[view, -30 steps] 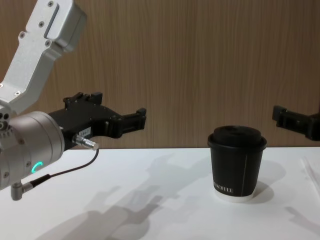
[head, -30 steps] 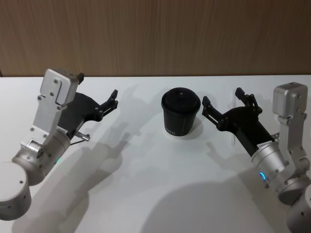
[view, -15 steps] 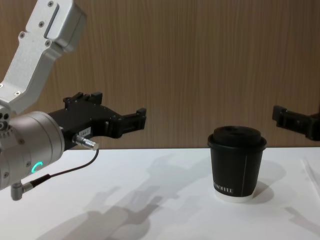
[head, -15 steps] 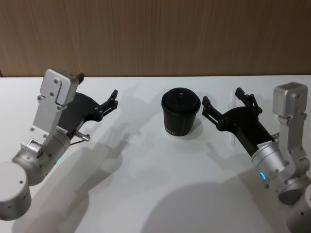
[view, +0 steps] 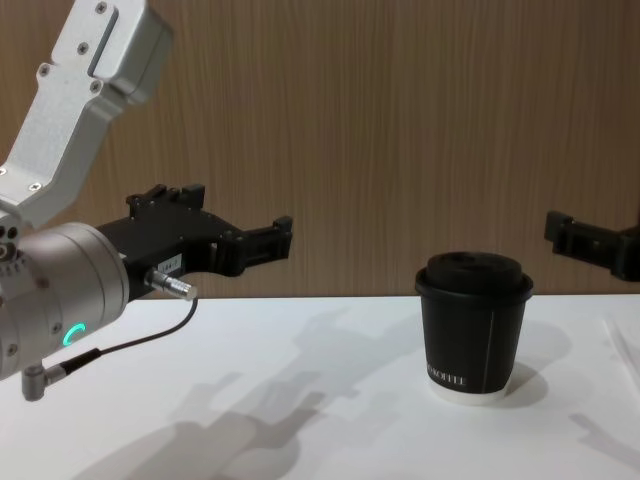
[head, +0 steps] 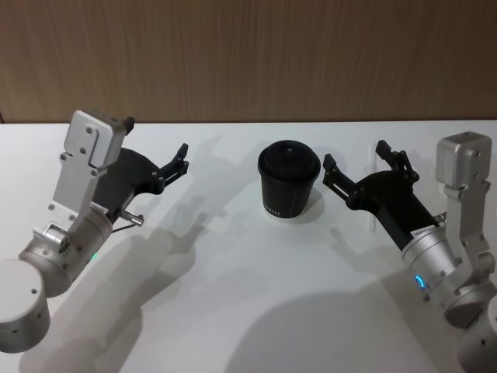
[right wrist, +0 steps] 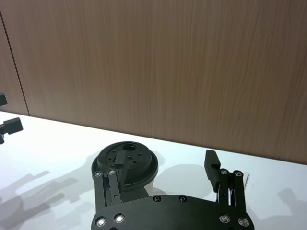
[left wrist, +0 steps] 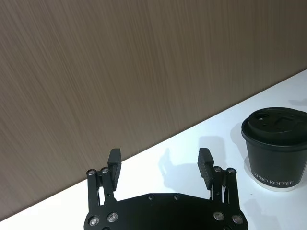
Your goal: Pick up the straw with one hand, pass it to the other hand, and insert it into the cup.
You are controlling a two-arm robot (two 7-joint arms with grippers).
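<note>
1. Left claw (head: 175, 165): raised above the white worktop (head: 248, 303) on the robot's left side. Its silver wrist carries a green ring light and a thin dark cable. The fingers are spread wide and hold nothing. They point forward and inward, toward the cup. The claw is well apart from the cup.

2. Right claw (head: 355, 158): raised above the worktop on the robot's right side. The fingers are spread wide and hold nothing. One fingertip is near the cup, with a clear gap between the two (no contact).

3. Straw (view: 618, 340): a faint, thin pale line flat on the worktop, to the right of the cup and below the right claw. White on white, so its full length cannot be traced.

4. Cup (head: 289, 183): black, with a domed lid. It stands upright on the worktop between the two claws, nearer the right one. The chest view shows a thin white vertical line, small white lettering and a white base rim.

5. Wall panel (head: 248, 54): brown wood grain, behind the far edge of the worktop.
</note>
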